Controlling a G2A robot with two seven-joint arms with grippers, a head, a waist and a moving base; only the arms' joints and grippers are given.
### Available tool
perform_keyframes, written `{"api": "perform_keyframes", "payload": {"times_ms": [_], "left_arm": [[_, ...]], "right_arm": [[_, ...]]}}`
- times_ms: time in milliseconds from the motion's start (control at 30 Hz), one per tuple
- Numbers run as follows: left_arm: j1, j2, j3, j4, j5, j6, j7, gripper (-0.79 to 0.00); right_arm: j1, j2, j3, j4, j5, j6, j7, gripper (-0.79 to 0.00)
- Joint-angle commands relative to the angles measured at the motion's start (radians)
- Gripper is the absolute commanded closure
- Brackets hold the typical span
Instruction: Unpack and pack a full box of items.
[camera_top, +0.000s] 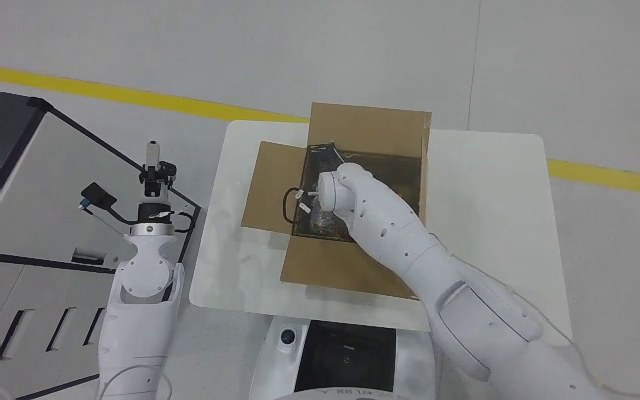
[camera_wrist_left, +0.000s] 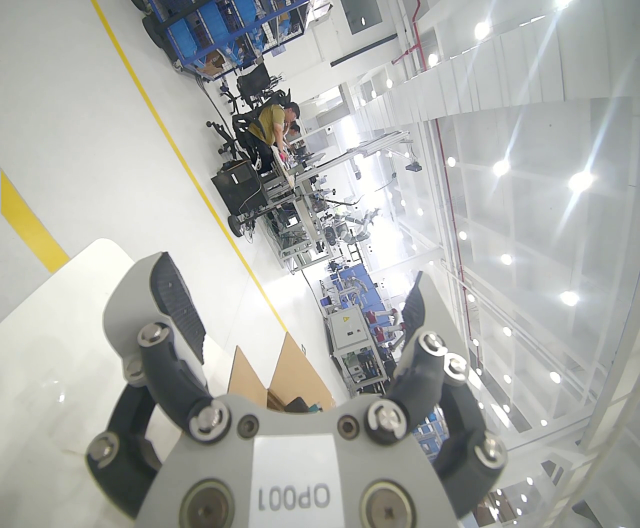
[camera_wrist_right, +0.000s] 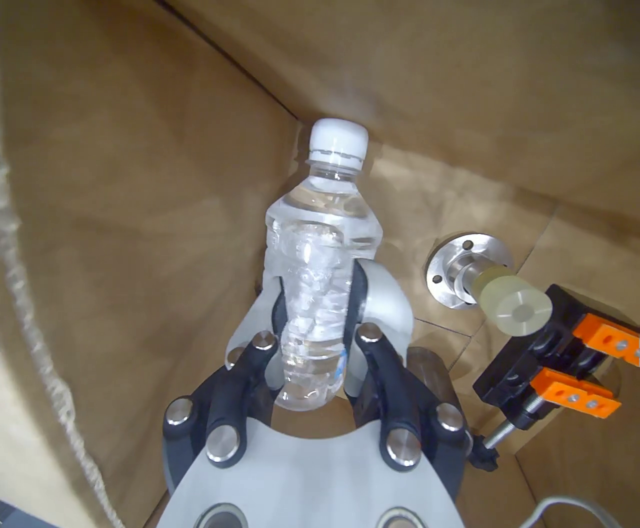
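Right gripper (camera_wrist_right: 316, 290) clamps the water bottle (camera_wrist_right: 322, 220) inside the box (camera_top: 365, 125), centre of the top view.
The bottle is close to a box corner, with a flanged metal part (camera_wrist_right: 467, 272) and a black-orange clamp (camera_wrist_right: 550, 360) beside it. The left gripper (camera_wrist_left: 292, 295), jaws wide, sits left of the table (camera_top: 490, 200).

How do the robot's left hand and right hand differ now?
The left hand is open and empty; the right hand is shut on a clear plastic bottle with a white cap. The left hand is beside the white table; the right hand is inside the brown cardboard box. Both share one build.
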Motion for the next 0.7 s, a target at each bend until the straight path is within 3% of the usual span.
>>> {"api": "perform_keyframes", "payload": {"times_ms": [0,200,467,500,567,600,667], "left_arm": [[0.0,0.0,0.0,0.0,0.0,0.0,0.0,-0.785],[0.0,0.0,0.0,0.0,0.0,0.0,0.0,-0.785],[0.0,0.0,0.0,0.0,0.0,0.0,0.0,-0.785],[0.0,0.0,0.0,0.0,0.0,0.0,0.0,-0.785],[0.0,0.0,0.0,0.0,0.0,0.0,0.0,-0.785],[0.0,0.0,0.0,0.0,0.0,0.0,0.0,-0.785],[0.0,0.0,0.0,0.0,0.0,0.0,0.0,-0.785]], "right_arm": [[-0.036,0.025,0.02,-0.096,-0.05,0.021,0.034,0.0],[-0.144,0.093,0.09,-0.321,-0.195,0.048,0.155,0.0],[-0.189,0.123,0.164,-0.358,-0.231,0.032,0.228,0.0],[-0.19,0.123,0.167,-0.357,-0.23,0.031,0.226,-0.108],[-0.192,0.124,0.174,-0.353,-0.225,0.014,0.217,-0.628],[-0.193,0.124,0.178,-0.352,-0.22,0.005,0.211,-0.785],[-0.193,0.124,0.188,-0.344,-0.206,-0.016,0.2,-0.785]]}}
